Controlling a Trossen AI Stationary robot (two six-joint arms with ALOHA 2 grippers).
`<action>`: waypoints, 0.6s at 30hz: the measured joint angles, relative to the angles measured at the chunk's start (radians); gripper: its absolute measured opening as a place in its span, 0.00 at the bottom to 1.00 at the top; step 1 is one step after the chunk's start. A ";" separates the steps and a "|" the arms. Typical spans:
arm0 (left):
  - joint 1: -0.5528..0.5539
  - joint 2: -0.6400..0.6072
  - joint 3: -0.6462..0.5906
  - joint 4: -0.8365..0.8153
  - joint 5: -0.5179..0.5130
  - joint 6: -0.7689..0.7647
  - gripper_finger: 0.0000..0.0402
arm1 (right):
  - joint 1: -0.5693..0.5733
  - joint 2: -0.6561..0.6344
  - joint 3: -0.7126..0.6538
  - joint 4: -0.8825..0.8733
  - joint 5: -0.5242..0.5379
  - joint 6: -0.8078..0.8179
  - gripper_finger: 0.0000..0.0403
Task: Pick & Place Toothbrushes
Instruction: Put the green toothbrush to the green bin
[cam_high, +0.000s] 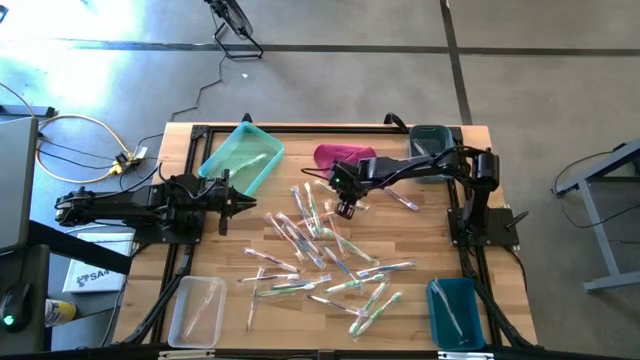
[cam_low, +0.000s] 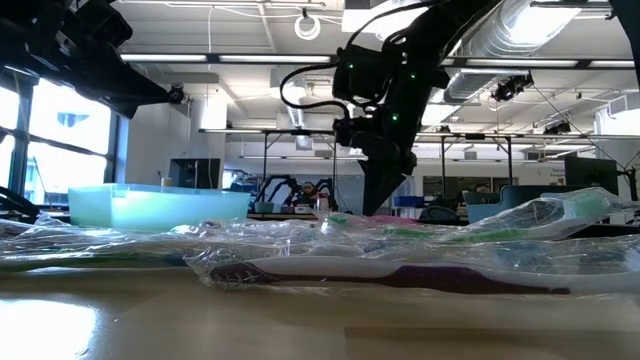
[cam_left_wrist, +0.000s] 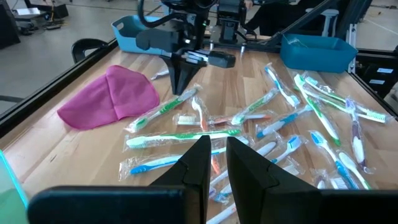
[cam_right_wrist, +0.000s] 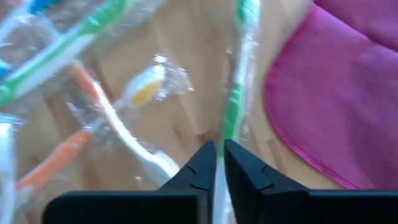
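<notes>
Several wrapped toothbrushes (cam_high: 320, 255) with green, blue, orange and white handles lie scattered flat on the wooden table (cam_high: 420, 240). My right gripper (cam_high: 345, 210) points steeply down at the pile's far edge, beside the magenta cloth (cam_high: 345, 157). It is nearly shut above a green-and-white toothbrush (cam_right_wrist: 239, 74). My left gripper (cam_high: 238, 203) hovers at the table's left, pointing almost level at the pile. Its fingers (cam_left_wrist: 202, 158) are shut to a narrow slit with nothing between them. My right gripper hovers over the green-and-white toothbrush with its two fingertips, above the green stretch of the handle (cam_right_wrist: 227, 132). The fingers come from above, steeply slanted, and hover over the handle. The rest of the toothbrush runs away alongside the cloth's edge.
A pale teal tray (cam_high: 242, 158) stands far left, a dark teal bin (cam_high: 430, 140) far right, a clear tray (cam_high: 197, 308) near left and a blue tray (cam_high: 455, 312) near right. Each near tray holds a toothbrush or two. Cables lie beyond the left edge.
</notes>
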 joint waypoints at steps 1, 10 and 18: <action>0.000 0.000 0.000 0.000 0.000 0.000 0.12 | 0.005 0.000 0.000 0.006 -0.001 -0.001 0.12; 0.000 0.000 0.000 0.000 0.005 0.000 0.12 | 0.019 0.000 0.000 0.025 0.041 0.004 0.35; 0.000 0.000 0.000 0.000 0.005 0.000 0.12 | 0.018 0.000 -0.035 0.047 0.047 0.008 0.39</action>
